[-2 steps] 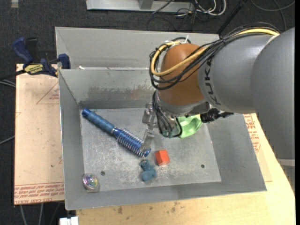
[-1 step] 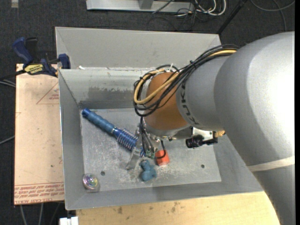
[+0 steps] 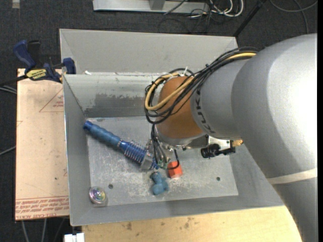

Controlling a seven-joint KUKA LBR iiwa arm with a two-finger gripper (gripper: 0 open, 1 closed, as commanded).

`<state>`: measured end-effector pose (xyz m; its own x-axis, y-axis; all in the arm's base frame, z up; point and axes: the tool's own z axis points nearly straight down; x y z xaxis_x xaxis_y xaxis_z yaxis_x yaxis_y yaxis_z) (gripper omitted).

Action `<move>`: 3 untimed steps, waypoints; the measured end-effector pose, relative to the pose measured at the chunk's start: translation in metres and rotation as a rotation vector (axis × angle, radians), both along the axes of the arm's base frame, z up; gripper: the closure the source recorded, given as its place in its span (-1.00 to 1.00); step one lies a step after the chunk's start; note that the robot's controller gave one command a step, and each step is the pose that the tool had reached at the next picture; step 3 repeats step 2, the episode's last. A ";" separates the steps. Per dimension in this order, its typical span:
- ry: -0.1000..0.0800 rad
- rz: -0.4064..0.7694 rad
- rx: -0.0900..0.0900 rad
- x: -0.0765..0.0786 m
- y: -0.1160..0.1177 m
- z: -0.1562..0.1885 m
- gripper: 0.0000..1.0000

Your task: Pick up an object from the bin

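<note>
My gripper [image 3: 160, 158] is low over the middle of the bin floor, half hidden under the arm's wrist. Its tip is at the ribbed, spring-like end of a long blue tool [image 3: 117, 142], which lies slanting up toward the bin's left wall. Close to the gripper's lower right is a small orange-red piece [image 3: 174, 171]. A small light-blue lump [image 3: 159, 185] lies on the floor just below the gripper.
A shiny clear ball [image 3: 97, 195] rests in the bin's front left corner. The big grey arm with its orange cover and cables hangs over the bin's right half and hides the floor there.
</note>
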<state>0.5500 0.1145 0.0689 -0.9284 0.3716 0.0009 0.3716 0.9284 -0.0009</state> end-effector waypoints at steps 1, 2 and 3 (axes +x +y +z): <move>-0.008 0.057 0.003 -0.022 0.018 0.207 1.00; 0.002 0.245 0.000 -0.047 0.027 0.188 1.00; 0.002 0.245 0.000 -0.047 0.027 0.188 1.00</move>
